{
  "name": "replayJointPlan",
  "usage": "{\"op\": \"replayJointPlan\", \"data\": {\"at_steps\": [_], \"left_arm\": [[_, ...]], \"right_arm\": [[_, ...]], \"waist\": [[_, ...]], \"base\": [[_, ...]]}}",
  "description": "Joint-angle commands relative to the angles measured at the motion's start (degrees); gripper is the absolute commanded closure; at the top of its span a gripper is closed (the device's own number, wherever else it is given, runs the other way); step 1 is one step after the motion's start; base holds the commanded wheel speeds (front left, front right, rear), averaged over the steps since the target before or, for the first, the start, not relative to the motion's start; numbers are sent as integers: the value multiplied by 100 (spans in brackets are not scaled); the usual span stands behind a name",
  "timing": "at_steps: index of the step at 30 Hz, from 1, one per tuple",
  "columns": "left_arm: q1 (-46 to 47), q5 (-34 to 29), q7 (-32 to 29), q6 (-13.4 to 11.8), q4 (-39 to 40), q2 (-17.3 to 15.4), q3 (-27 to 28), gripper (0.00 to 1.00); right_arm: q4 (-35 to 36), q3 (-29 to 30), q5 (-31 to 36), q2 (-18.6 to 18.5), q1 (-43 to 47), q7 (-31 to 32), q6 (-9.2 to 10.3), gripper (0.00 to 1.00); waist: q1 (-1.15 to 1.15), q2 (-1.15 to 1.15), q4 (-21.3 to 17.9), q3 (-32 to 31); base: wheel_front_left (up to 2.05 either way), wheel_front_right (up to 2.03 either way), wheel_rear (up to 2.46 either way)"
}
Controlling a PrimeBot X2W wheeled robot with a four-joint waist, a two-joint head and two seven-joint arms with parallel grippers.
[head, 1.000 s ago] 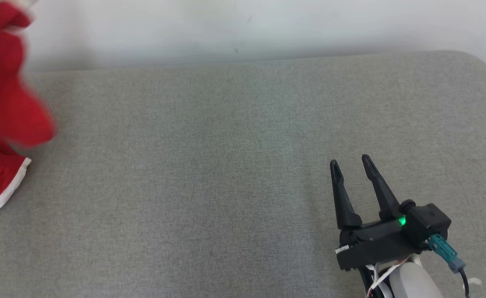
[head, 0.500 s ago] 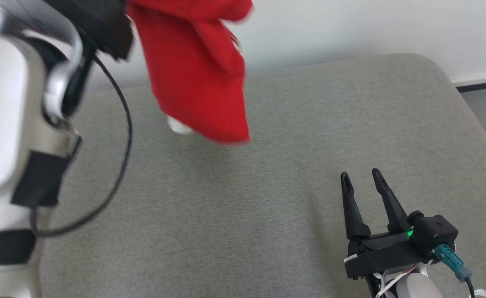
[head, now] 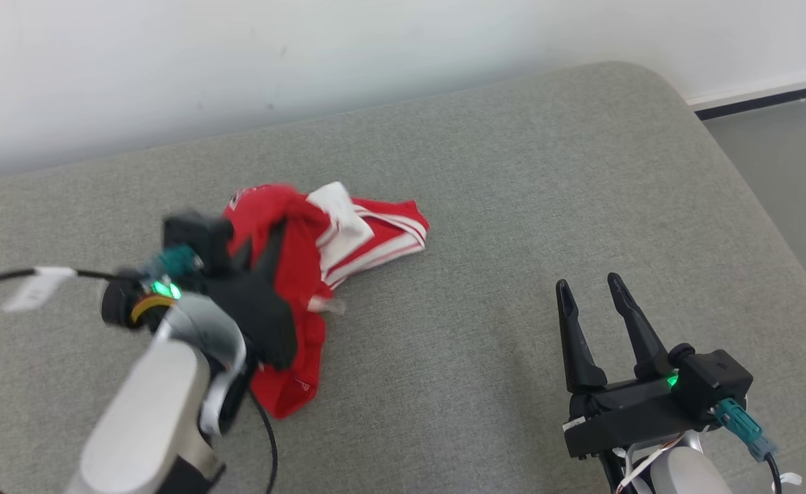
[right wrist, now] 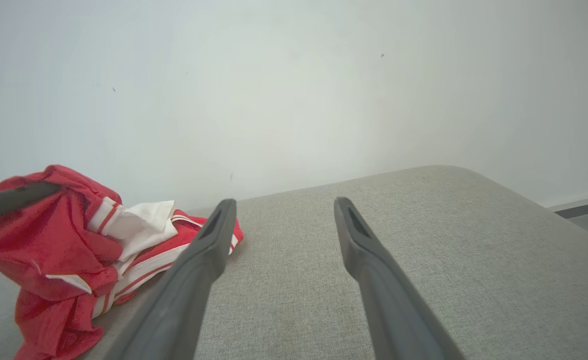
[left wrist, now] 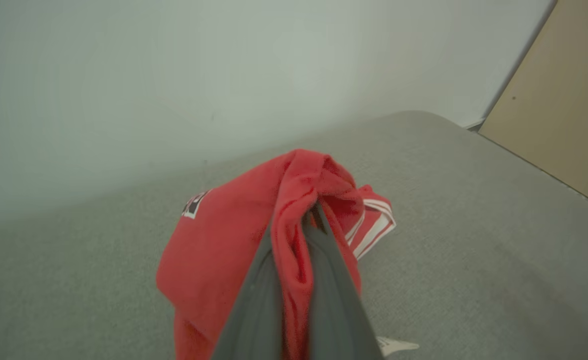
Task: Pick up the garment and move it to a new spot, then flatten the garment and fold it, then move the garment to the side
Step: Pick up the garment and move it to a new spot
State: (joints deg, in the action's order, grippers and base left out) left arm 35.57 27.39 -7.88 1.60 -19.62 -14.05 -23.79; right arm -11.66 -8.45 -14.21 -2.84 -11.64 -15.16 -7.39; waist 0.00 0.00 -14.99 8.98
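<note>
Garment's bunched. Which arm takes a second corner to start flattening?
Right, probably: the right gripper is open and empty, and the striped edge of the garment lies toward it. The left gripper is shut on a red fold.

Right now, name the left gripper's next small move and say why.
Probably open the left gripper: it is shut on the red garment, which lies bunched on the grey cushion, ready for flattening. The right gripper stands open, apart from it.

My left gripper (head: pixel 265 245) is pinching the crumpled red-and-white cloth garment (head: pixel 304 269) on the grey fabric cushion (head: pixel 478 206); my right gripper (head: pixel 586 283) is hovering, jaws apart.
</note>
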Motion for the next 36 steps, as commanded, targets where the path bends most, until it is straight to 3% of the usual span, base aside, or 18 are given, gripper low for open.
{"op": "replayJointPlan", "data": {"at_steps": [1,4,5,6,14,20,31,36], "left_arm": [[-135,-3,91,46,-256,74,-69,100],[-203,-100,233,119,-737,172,-239,98],[-168,-115,297,120,-850,217,-272,54],[-127,-105,386,125,-914,281,-280,0],[23,4,901,90,-715,382,-142,0],[-258,19,1113,-154,-256,99,117,0],[-1900,-37,1488,-858,838,-984,879,0],[-2852,-8,1625,-1231,1288,-1197,1153,0]], "right_arm": [[-3,-9,-47,-8,-24,-10,-19,0],[-28,-9,-42,-7,-51,-10,-19,0],[-32,8,-30,-7,-47,-10,-19,0],[-39,34,-14,-8,-34,-10,-19,0],[-59,107,62,-8,149,-10,-19,0],[7,147,122,-8,267,-10,-19,0],[71,319,330,-8,478,-10,-19,0],[48,427,399,-8,625,-10,-19,0]], "waist": [[0,0,-45,12],[0,0,-46,-3],[0,0,-30,-16],[0,0,-8,-34],[0,0,290,-255],[0,0,449,-416],[0,0,587,-644],[0,0,686,-735]], "base": [[0,0,0],[0,0,0],[0,0,0],[0,0,0],[0,0,0],[0,0,0],[0,0,0],[0,0,0]]}}
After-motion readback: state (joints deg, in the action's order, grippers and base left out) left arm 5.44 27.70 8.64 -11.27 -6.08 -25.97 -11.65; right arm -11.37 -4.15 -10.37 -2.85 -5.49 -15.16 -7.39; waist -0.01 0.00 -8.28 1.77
